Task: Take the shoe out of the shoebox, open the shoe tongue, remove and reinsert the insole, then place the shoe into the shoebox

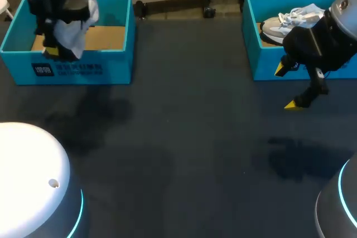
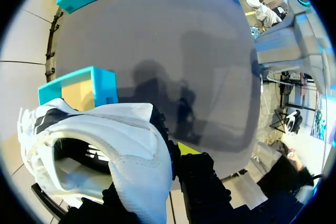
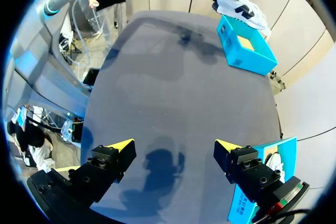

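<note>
Left pincer [image 1: 54, 49] points down at far left, clamped on a white shoe [image 2: 131, 145]; right pincer [image 3: 173, 146] hangs low at right, yellow-tipped fingers [image 3: 122, 145] spread wide apart.

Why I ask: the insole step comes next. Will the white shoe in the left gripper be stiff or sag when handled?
Probably light: the shoe hangs from the left gripper by what looks like one side wall. Its upper looks soft and padded, so it may sag or twist at the collar. Its mouth holds its shape, so hardly limp.
</note>
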{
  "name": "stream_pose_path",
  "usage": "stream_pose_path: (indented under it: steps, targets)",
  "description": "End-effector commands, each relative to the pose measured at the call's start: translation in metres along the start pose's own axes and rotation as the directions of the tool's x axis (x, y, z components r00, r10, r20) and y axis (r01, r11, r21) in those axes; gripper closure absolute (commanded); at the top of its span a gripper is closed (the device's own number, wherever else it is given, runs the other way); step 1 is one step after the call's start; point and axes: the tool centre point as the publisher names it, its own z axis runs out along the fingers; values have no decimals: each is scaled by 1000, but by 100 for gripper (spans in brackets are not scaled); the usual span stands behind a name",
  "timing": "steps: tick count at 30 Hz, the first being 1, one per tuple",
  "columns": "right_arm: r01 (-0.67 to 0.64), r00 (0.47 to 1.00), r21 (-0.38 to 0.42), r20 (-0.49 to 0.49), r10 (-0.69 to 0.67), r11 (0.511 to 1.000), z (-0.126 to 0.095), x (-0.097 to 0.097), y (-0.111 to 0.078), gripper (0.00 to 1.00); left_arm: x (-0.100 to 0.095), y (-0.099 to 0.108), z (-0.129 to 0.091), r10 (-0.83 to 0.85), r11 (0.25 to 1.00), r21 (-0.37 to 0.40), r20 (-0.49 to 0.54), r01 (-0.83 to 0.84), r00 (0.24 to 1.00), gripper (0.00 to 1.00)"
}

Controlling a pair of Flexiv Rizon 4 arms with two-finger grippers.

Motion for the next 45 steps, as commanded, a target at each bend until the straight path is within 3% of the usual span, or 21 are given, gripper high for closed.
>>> stream_pose_path:
  steps: [1, 16, 21, 29, 45]
  targets:
    - [-1, 1000, 4, -4, 1, 1000, 1, -2, 1, 0, -11, 26, 6, 18, 996, 92, -13, -17, 1000, 100]
    - [-1, 1000, 4, -4, 1, 1000, 1, -2, 1, 0, -51, 107, 19, -3, 995, 99, 14, 2, 1000, 100]
    - [-1, 1000, 4, -4, 1, 1000, 1, -2, 1, 0, -66, 129, 30, -46, 999, 31, 41, 44, 998, 100]
    - [-1, 1000, 4, -4, 1, 1000, 1, -2, 1, 0, -81, 153, 44, 12, 1000, -20, 63, -11, 998, 100]
    - [-1, 1000, 4, -4, 1, 1000, 1, -2, 1, 0, -134, 200, 57, -25, 999, 27, 36, 24, 999, 100]
